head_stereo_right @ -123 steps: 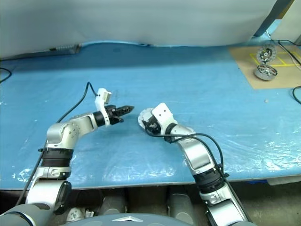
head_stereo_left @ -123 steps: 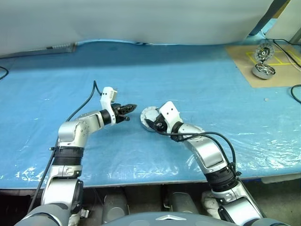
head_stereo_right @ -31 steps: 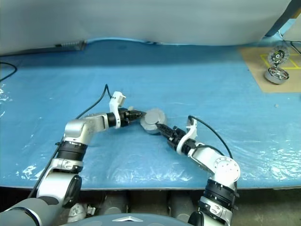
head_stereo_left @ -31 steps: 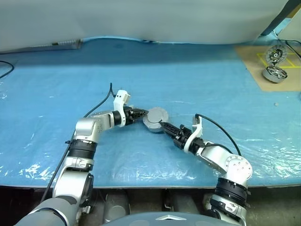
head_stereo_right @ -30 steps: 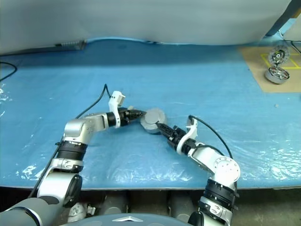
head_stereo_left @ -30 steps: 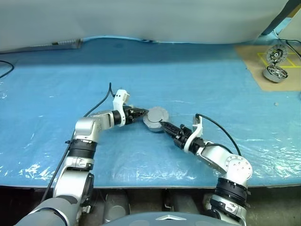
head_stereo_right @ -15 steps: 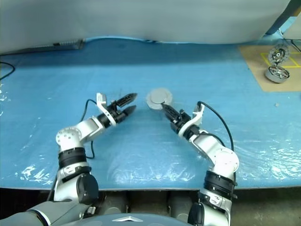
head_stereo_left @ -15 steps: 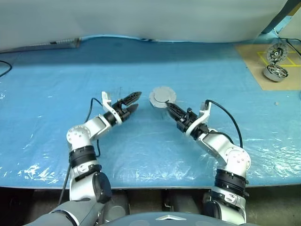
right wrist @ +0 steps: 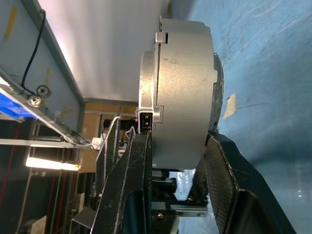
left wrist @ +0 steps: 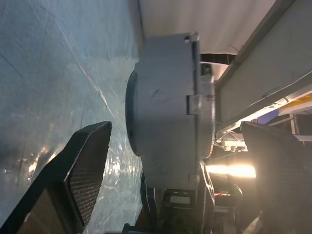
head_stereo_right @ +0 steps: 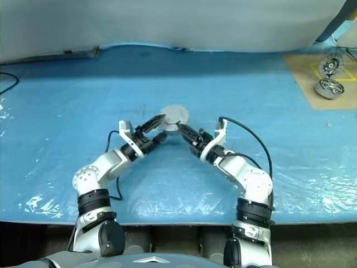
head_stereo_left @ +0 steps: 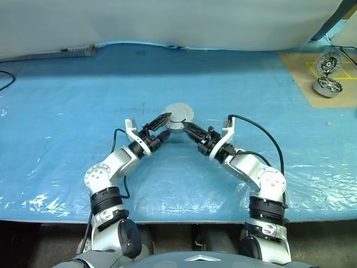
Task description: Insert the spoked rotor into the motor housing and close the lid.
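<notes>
With the lid (head_stereo_left: 179, 111) already shut on the housing (right wrist: 183, 92), the right gripper (head_stereo_left: 188, 129) grips the closed unit at the table's (head_stereo_left: 67, 89) middle, left gripper (head_stereo_left: 159, 127) wide beside it; next, likely hand it over to the left gripper

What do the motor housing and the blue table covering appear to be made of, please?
The motor housing looks like cast or machined metal, probably aluminium: a dull matte grey with crisp edges and a soft sheen, held in the right claw. The blue table covering looks like thin plastic film: it is glossy, wrinkled and throws bright glints near the front edge. Neither material is certain from looks alone.
</notes>
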